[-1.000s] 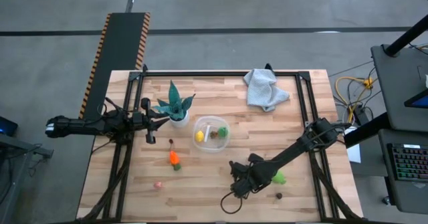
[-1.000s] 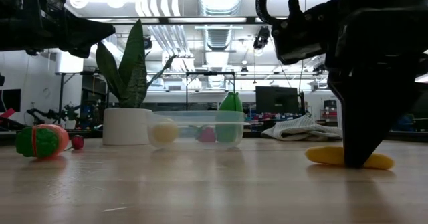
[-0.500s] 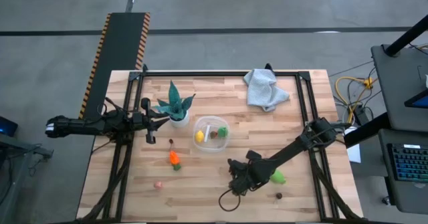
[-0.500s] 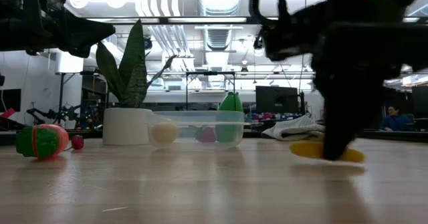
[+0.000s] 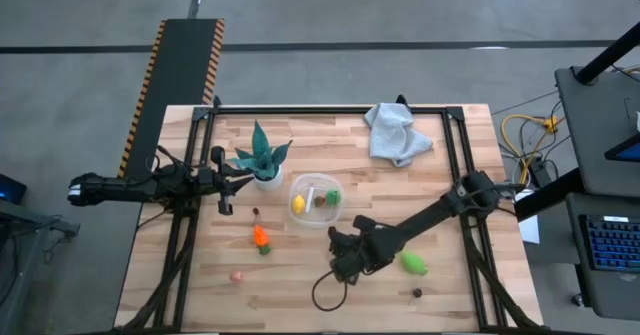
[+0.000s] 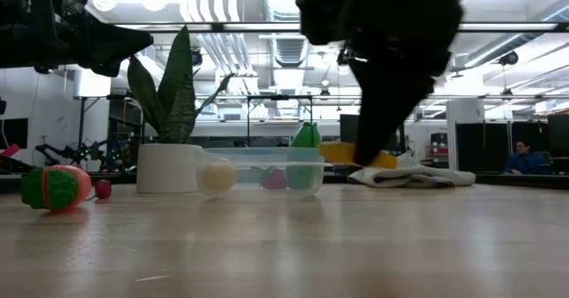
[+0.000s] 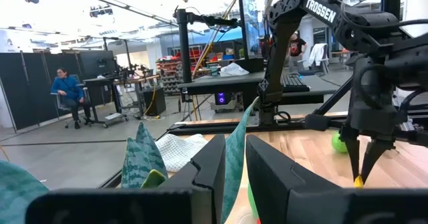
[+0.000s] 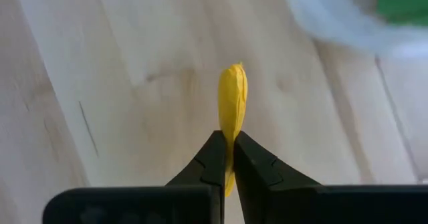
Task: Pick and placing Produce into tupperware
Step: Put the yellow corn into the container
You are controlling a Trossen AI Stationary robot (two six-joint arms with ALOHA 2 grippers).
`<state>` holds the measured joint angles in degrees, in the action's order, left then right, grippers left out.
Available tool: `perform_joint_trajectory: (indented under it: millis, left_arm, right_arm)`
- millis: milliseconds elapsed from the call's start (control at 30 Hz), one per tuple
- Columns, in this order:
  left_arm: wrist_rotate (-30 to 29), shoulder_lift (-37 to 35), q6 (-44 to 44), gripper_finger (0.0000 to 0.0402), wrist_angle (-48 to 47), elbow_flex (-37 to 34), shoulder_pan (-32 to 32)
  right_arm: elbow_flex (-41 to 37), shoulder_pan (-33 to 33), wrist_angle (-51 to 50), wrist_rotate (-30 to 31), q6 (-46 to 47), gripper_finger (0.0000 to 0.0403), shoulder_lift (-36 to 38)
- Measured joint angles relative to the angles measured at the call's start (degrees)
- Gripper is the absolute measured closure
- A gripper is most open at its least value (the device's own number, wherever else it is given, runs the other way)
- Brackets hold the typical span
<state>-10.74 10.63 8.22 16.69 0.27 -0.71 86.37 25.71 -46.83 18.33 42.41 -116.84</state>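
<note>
My right gripper [image 5: 338,259] is shut on a thin yellow produce piece [image 6: 356,154], in the air over the table's middle, a little toward the near side of the clear tupperware [image 5: 315,201]. The tub holds yellow [image 5: 298,204] and green [image 5: 333,197] pieces. An orange-and-green piece [image 5: 261,238], a pink one [image 5: 237,275], a green one [image 5: 412,264] and two dark brown ones [image 5: 257,213] [image 5: 417,292] lie on the wood. My left gripper [image 7: 235,170] hovers beside the teal plant [image 5: 262,160], its fingers a narrow gap apart. My right gripper pinches the yellow piece's near end [image 8: 232,125] between its two fingertips [image 8: 215,150], coming from above and pointing down. The fingers lie along the piece, which sticks out past the tips. It is lifted clear of the table in the low view.
A crumpled pale grey cloth [image 5: 397,133] lies at the far right of the table. The white pot with the teal plant [image 6: 169,167] stands just left of the tub. A black frame [image 5: 330,109] runs along the table's edges. People sit in the room behind.
My right gripper has risen from the table with the yellow piece and moved toward the far left, toward the tupperware. The yellow piece, which lay on the wood a second ago, now hangs clear of it at the height of the tub's rim.
</note>
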Motion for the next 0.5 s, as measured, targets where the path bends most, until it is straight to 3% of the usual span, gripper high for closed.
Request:
perform_joint_trajectory:
  millis: [500]
  left_arm:
    - [0.0,0.0,0.0,0.0353,0.0,0.0,0.0]
  right_arm:
    - [5.9,-6.4,4.2,2.9,-16.2,0.0390,0.0]
